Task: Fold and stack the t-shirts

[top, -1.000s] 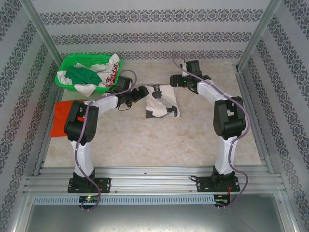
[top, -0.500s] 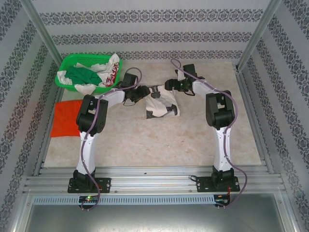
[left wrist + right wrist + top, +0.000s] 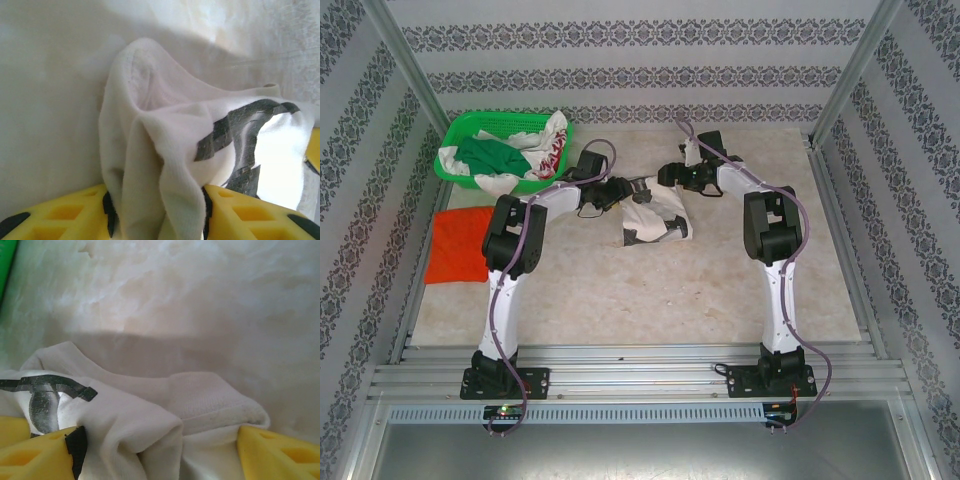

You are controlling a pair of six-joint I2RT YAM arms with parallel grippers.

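The cream-white t-shirt (image 3: 655, 215) with a dark print lies crumpled in the middle of the table. My left gripper (image 3: 620, 190) is at its far left corner. In the left wrist view a bunched fold of the white t-shirt (image 3: 150, 150) runs down between the yellow fingers (image 3: 65, 215), and my left gripper (image 3: 156, 200) is shut on it. My right gripper (image 3: 667, 178) is at the shirt's far right corner. In the right wrist view my right gripper (image 3: 160, 440) stands open, wide around the white t-shirt's (image 3: 150, 415) thick hem. The orange-red t-shirt (image 3: 458, 243) lies flat at the table's left edge.
A green mesh basket (image 3: 460, 128) holding green and white cloth stands at the far left corner, just behind the left arm. Metal frame posts and patterned walls close in the table on three sides. Bare tabletop (image 3: 650, 300) stretches in front of the white shirt.
Both arms have reached in to the white shirt's far edge. The left jaws have closed from wide open onto a fold of it. The right jaws have narrowed slightly.
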